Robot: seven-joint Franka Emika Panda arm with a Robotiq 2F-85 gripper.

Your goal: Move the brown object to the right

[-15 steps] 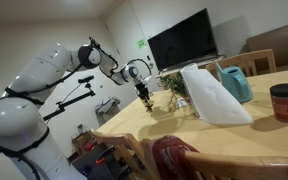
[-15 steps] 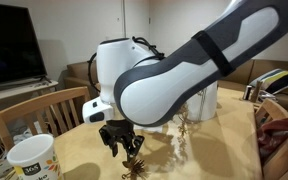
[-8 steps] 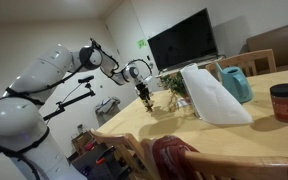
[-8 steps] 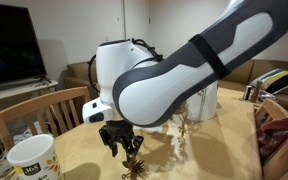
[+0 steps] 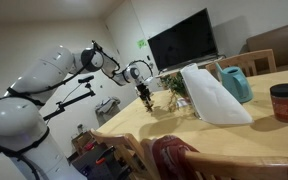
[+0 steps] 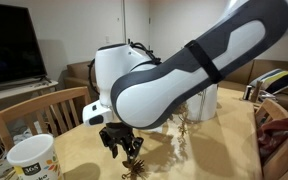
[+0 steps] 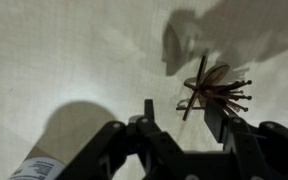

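On the pale table [image 7: 64, 50] my claw [image 7: 181, 112] stood apart, empty, beside the brown object [image 7: 212, 92], which needed to be in the middle first

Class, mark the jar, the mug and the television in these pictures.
jar [image 5: 285, 106]: in an exterior view, on its red-brown body.
mug [image 6: 32, 162]: in an exterior view, on its white side.
television [image 5: 182, 42]: in an exterior view, on the middle of its dark screen.

Desk [image 5: 224, 135] w/ pale-yellow cloth. Tall white item [image 5: 214, 95] mid-desk; teal jug [image 5: 235, 83] just behind it, red-brown jar [image 5: 285, 102] beside it. Brown object [image 7: 212, 92] and mug [image 6: 32, 160] lie well apart from it.
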